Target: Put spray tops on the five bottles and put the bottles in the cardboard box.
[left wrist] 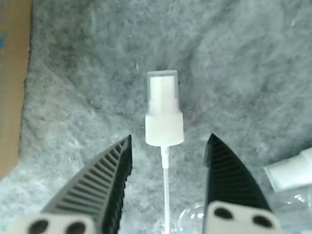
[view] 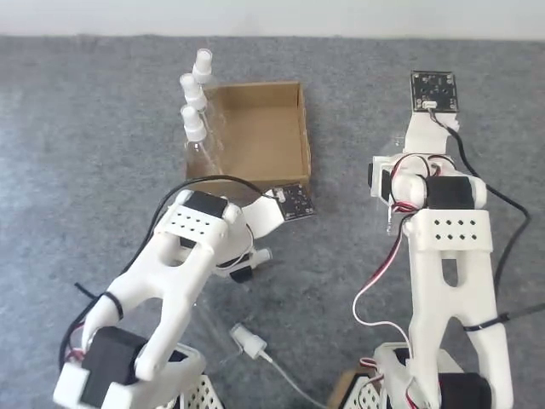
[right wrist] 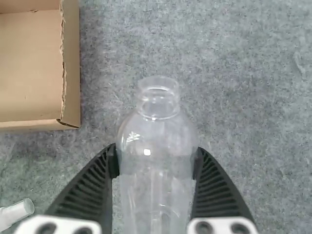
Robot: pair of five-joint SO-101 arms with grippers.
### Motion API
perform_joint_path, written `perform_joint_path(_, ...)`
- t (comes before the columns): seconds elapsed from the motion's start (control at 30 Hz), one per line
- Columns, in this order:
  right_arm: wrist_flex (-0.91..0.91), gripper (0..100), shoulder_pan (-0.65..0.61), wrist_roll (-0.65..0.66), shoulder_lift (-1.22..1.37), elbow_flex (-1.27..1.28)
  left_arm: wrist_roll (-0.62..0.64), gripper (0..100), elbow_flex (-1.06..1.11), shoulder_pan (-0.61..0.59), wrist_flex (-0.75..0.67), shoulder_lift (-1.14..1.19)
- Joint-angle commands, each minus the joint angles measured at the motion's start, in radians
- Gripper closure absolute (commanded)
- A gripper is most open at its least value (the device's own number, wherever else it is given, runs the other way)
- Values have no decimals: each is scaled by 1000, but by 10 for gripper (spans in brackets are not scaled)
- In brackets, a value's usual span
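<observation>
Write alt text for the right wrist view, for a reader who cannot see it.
The right pincer grips a clear plastic bottle, neck open and without spray top, black ribbed fingers against its sides. A brown cardboard box stands nearby on the grey fuzzy table cover.

Right wrist view: lower body of clear bottle (right wrist: 156,146) cut off at the frame edge; cardboard box (right wrist: 29,63) cropped on two sides; stray spray top (right wrist: 14,212) clipped at the corner.

Left wrist view: dip tube of spray top (left wrist: 165,122) running out of frame; second spray top (left wrist: 291,171) half cropped, blurred.

High view: clear bottle mostly covered by right arm (view: 451,256). Bodies of three capped bottles (view: 196,119) too transparent to outline, possibly inside the box wall; cannot tell.
</observation>
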Motion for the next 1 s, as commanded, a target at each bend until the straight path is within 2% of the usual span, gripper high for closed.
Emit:
perform_joint_path(0.0,-22,954,4,-3,-39,-18,-12,772,-51,31,6,-5)
perform_joint_path(0.3,-22,954,4,-3,-39,-18,-11,818,-82,63,18,9)
perform_joint_path(0.67,-22,954,4,-3,-39,-18,29,820,-392,34,172,407)
perform_joint_path(0.8,-22,954,4,-3,-39,-18,29,823,-407,25,167,446)
perform_joint_path(0.97,-22,954,4,-3,-39,-18,29,897,-407,31,172,448)
